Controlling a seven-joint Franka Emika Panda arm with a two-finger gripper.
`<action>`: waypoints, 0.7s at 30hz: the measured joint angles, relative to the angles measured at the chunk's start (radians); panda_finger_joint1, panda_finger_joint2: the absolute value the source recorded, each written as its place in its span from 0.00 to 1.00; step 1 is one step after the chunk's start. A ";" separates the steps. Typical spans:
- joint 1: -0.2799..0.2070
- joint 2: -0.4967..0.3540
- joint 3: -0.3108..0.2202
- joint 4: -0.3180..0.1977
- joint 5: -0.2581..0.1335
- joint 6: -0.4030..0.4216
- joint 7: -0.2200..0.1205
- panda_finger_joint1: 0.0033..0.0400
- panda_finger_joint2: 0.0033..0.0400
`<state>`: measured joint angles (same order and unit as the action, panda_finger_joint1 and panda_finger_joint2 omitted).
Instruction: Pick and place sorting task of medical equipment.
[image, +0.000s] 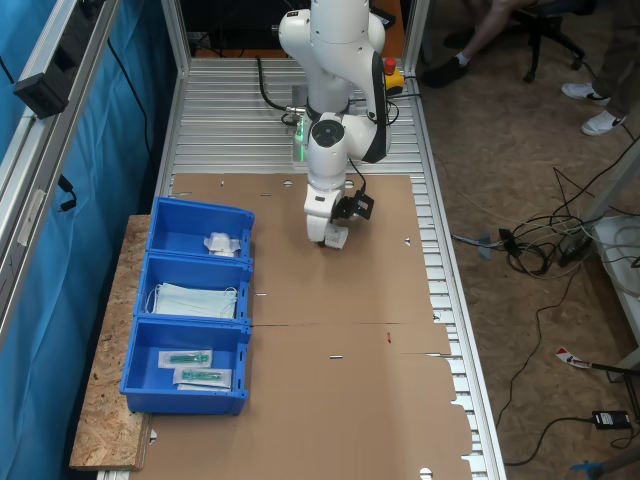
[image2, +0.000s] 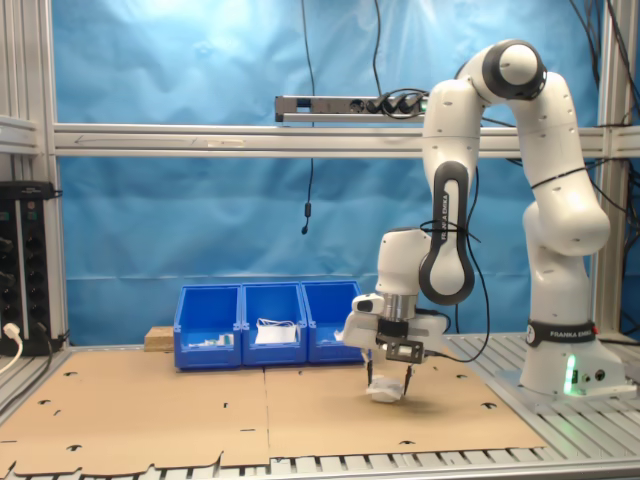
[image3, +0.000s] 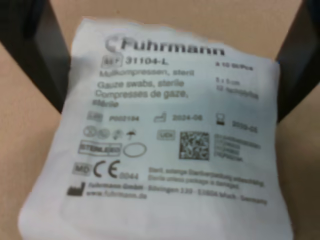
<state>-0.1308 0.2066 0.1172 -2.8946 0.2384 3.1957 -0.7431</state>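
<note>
The medical equipment (image3: 165, 145) is a flat white packet in clear wrap with printed text. In the wrist view it sits between the two dark fingers (image3: 35, 55) and covers their tips. My gripper (image: 335, 232) is open around the packet (image: 337, 239) and points down near the middle of the brown cardboard. In the second exterior view the packet (image2: 384, 392) lies between the open fingers on the cardboard surface. A similar white packet (image: 222, 243) lies in the blue bin nearest the arm's base.
Three blue bins (image: 160, 262) stand in a row at the first exterior view's left; the middle one holds pale blue masks (image: 195, 300), the nearest one long packets with green parts (image: 200, 368). The cardboard sheet (image: 390, 380) covers the table. Cables lie on the floor (image: 540, 250).
</note>
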 joint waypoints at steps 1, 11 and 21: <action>0.000 0.000 0.000 0.000 0.000 0.000 0.000 1.00 1.00; 0.000 0.000 0.000 0.000 0.000 0.000 0.000 0.36 0.36; 0.000 0.000 0.000 0.000 0.000 0.002 0.000 0.09 0.09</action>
<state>-0.1308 0.2065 0.1173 -2.8946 0.2384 3.1978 -0.7431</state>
